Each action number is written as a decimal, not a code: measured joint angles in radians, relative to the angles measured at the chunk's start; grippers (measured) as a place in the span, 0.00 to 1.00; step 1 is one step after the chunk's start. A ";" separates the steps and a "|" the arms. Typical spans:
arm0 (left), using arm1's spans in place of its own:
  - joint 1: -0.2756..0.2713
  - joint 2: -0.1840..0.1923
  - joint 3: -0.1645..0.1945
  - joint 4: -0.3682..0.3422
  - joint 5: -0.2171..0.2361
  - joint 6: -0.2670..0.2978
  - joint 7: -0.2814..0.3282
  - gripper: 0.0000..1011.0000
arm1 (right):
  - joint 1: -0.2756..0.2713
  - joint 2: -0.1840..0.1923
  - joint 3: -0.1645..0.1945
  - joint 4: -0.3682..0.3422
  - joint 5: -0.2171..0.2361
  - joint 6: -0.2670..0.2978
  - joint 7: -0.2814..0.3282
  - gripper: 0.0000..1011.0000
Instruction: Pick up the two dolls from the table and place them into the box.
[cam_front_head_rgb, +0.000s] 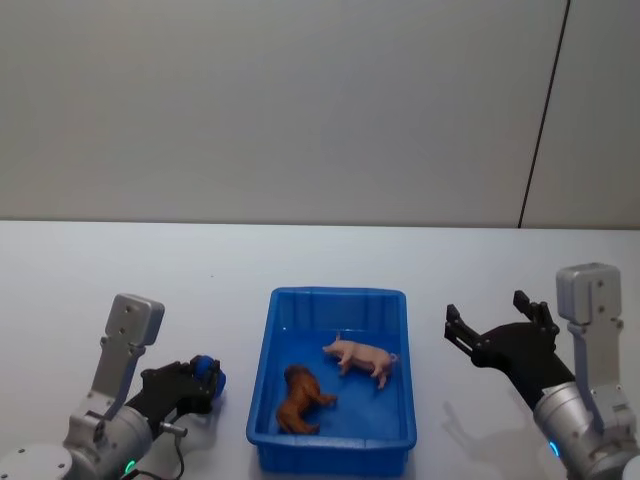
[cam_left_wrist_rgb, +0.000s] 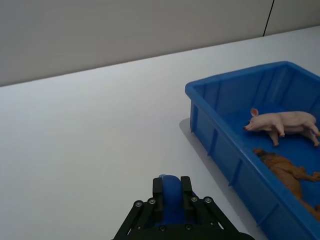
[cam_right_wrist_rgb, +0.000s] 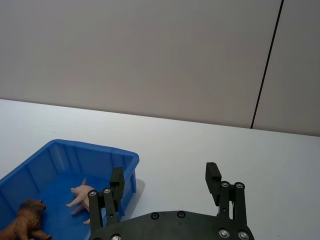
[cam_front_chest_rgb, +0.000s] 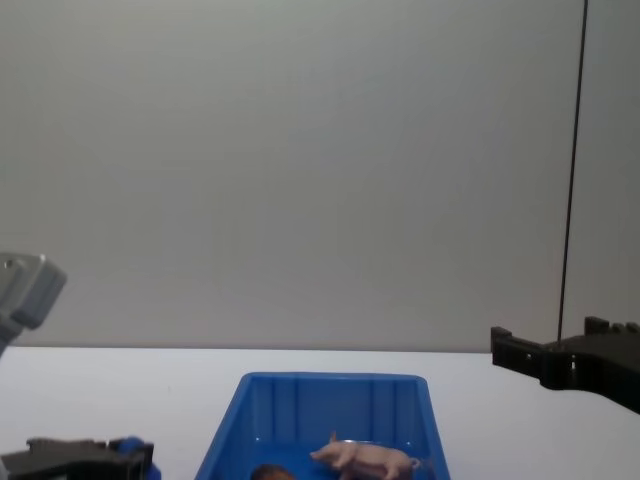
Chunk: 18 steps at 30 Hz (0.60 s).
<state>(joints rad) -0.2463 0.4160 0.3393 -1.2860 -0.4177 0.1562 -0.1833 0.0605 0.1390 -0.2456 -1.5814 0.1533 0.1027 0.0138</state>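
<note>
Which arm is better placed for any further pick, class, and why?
Right. The right gripper hangs open and empty beside the box; the left gripper is shut on a small blue object. The pig and brown animal lie inside.

Two dolls lie in one box (cam_front_head_rgb: 400, 330): one pale pink pig (cam_front_head_rgb: 360, 357) and one shaggy reddish-brown animal (cam_front_head_rgb: 302, 398). There is one blue box, standing on one white desk (cam_front_head_rgb: 120, 260). One small blue rounded object (cam_front_head_rgb: 207, 375) sits between the fingers of the left end effector (cam_front_head_rgb: 205, 383). Two end effectors are in sight, the left one and the right end effector (cam_front_head_rgb: 487, 320), its fingers spread apart.
</note>
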 joint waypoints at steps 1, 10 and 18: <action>0.001 0.001 -0.001 -0.004 0.002 -0.004 0.000 0.20 | 0.000 0.000 0.000 0.000 0.000 0.000 0.000 0.99; 0.005 0.017 -0.013 -0.079 0.033 -0.043 -0.014 0.16 | 0.000 0.000 0.000 0.000 0.000 0.000 0.000 0.99; -0.009 0.025 -0.021 -0.135 0.058 -0.082 -0.074 0.11 | 0.000 0.000 0.000 0.000 0.000 0.000 0.000 0.99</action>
<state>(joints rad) -0.2549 0.4411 0.3179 -1.4215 -0.3595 0.0740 -0.2574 0.0605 0.1390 -0.2456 -1.5814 0.1533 0.1028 0.0138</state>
